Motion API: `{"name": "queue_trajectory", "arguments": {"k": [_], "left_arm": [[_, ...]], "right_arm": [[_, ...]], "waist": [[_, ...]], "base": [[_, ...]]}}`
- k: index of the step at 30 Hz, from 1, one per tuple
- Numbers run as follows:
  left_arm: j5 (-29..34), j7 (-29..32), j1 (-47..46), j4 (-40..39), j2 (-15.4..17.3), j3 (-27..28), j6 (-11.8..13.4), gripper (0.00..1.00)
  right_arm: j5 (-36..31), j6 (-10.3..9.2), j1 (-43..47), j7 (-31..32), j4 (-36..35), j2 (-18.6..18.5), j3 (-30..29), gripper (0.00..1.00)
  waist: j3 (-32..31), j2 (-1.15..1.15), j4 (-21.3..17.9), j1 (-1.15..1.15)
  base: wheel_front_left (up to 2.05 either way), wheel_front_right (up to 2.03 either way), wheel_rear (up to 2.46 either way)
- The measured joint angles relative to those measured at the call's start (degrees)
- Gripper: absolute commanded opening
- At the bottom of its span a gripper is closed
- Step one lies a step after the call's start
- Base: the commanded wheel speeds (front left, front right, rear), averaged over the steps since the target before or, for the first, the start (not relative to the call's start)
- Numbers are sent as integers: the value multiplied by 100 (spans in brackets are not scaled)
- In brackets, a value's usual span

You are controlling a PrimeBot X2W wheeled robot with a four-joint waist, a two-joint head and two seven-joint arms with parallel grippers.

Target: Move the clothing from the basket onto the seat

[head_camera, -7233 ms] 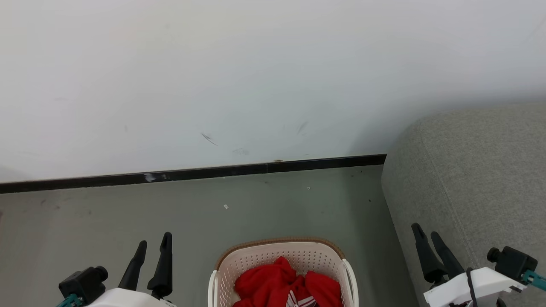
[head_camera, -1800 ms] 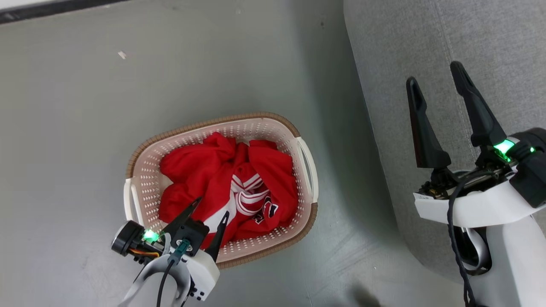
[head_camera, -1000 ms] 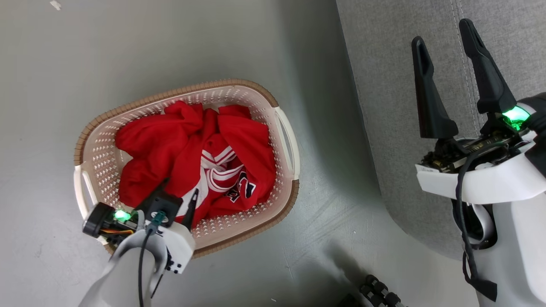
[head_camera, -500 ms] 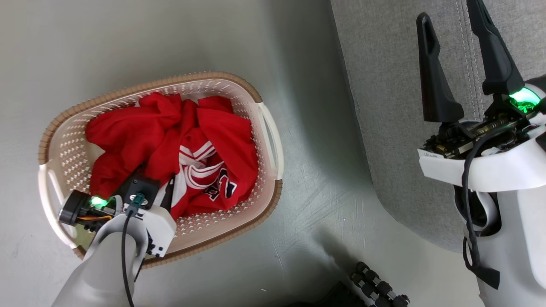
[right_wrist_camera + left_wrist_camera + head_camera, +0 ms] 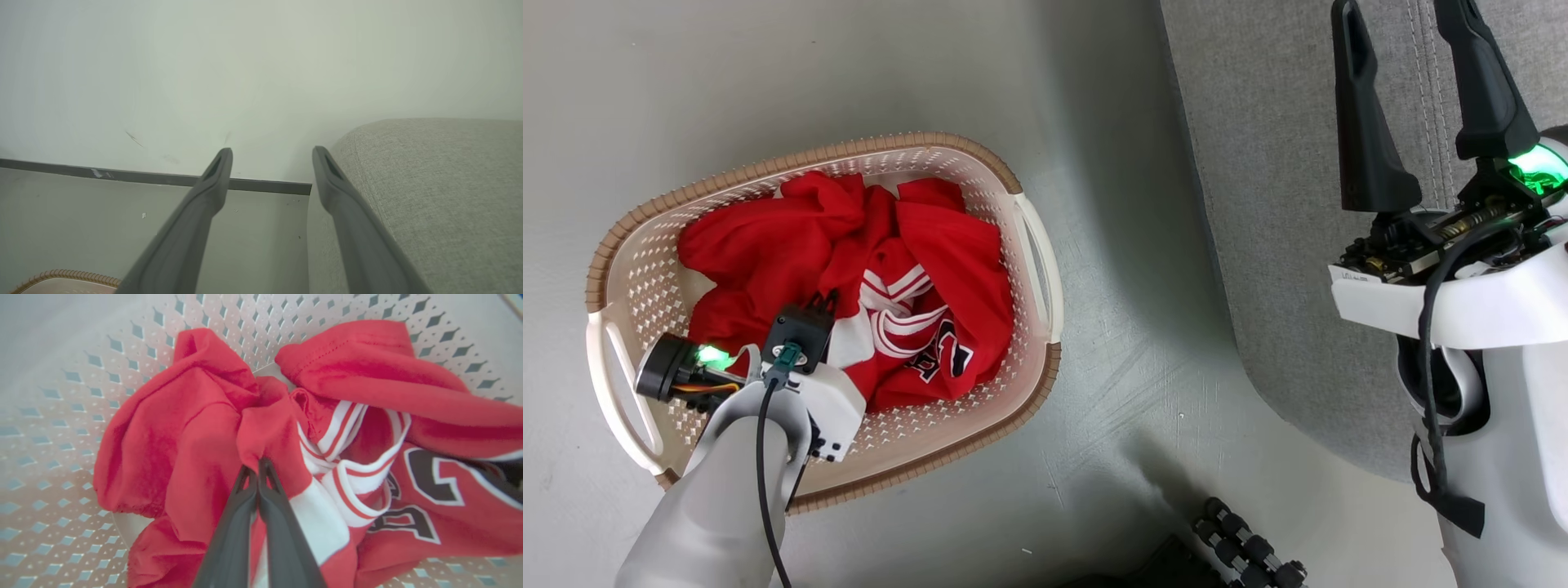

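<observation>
Head view. Found left gripper [image 5: 827,299] down inside the oval cream-white perforated plastic basket [image 5: 792,160] with brown woven-look rim. Jaws pressed together, tips sunk in the crumpled bright red fabric clothing [image 5: 760,245] with white striped panels and a navy mark. Noted all the clothing lying inside the basket, which stands on the grey floor [image 5: 768,65]. Logged right gripper [image 5: 1401,33] over the near edge of the large grey upholstered seat [image 5: 1282,204], jaws spread wide, nothing between them. Saw a bare strip of floor between the basket's right handle and the seat's side. Noted one right fingertip cut off by the top edge. Could not identify a dark ribbed object [image 5: 1250,547] cut off by the bottom edge.

Left wrist view. Confirmed jaws closed, tips pinching a raised fold of red fabric near the middle of the pile. White panels and navy mark just to the right in this view. Saw perforated basket wall around the pile, widest bare stretch on the left. Blurred toward the corners.

Right wrist view. Confirmed fingers well apart, gripping nothing, pointing toward a pale wall [image 5: 261,61] and a dark skirting strip [image 5: 143,177]. Noted the seat's rounded corner beside the right-hand finger; cannot tell whether touching. Open floor ahead and to the left. Sliver of brown rim at the lower left corner, the rest cut off.
</observation>
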Motion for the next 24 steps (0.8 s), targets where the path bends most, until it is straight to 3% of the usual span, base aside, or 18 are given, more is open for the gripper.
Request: {"name": "queue_trajectory", "arguments": {"k": [16, 24], "left_arm": [[-60, 0, 22, -985, -85, -9, -82, 0], [-181, 0, 304, -1783, 35, 53, -135, 0]], "right_arm": [[-9, 0, -86, 0, 189, -1, -110, 100], [-180, 0, -82, -1, 335, -3, -221, 100]], "waist": [[-233, 0, 157, 0], [-493, 0, 326, 0]], "base": [[0, 0, 0], [0, 0, 0]]}}
